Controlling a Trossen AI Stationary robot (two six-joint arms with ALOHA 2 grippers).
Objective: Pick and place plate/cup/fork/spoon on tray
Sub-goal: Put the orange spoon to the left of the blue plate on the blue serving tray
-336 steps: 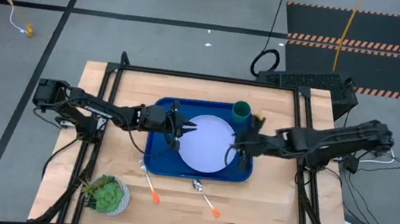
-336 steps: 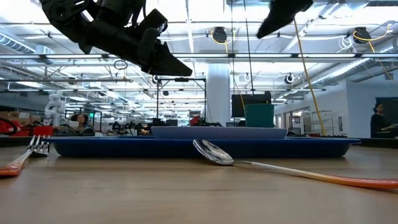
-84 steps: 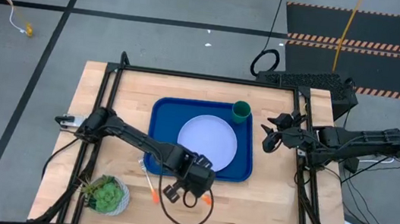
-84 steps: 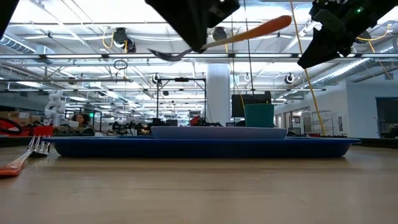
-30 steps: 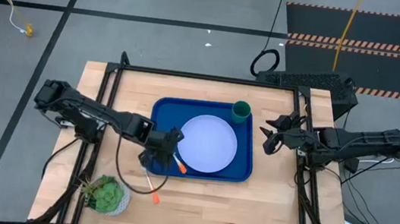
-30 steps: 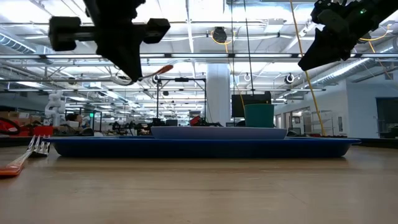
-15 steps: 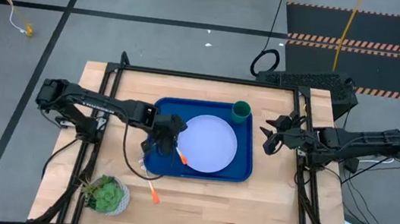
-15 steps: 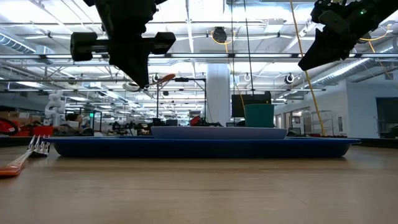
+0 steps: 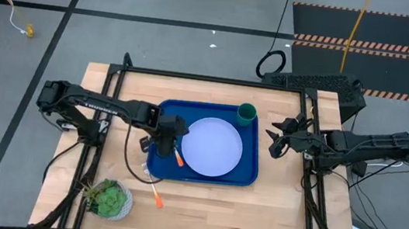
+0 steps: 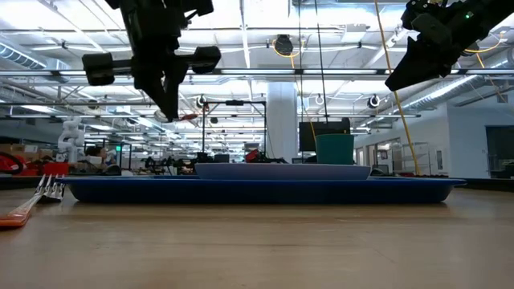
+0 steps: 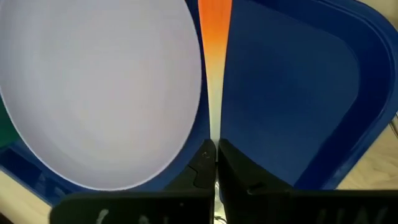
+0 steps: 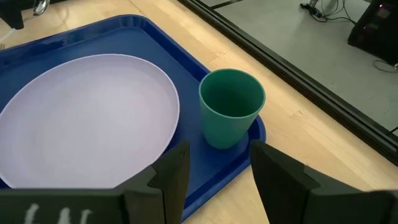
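High view: my left pincer [image 9: 167, 143] holds the spoon [image 9: 178, 157] over the tray [image 9: 164, 113], beside the plate [image 9: 212, 146]; the fork [image 9: 154, 190] lies on the table [image 9: 270, 216]. Left wrist view: grip sits at the spoon's neck, so release may tip it onto the plate. Right wrist view: my right pincer [image 12: 214, 163] waits open near the cup [image 12: 231, 106].

Both arms are matte black, built of slim jointed segments with rounded housings at the joints. The left arm [image 9: 100, 107] carries pale lettering on one link, and a thin dark cable loops below it. The right arm [image 9: 357, 146] trails dark cables near its base.
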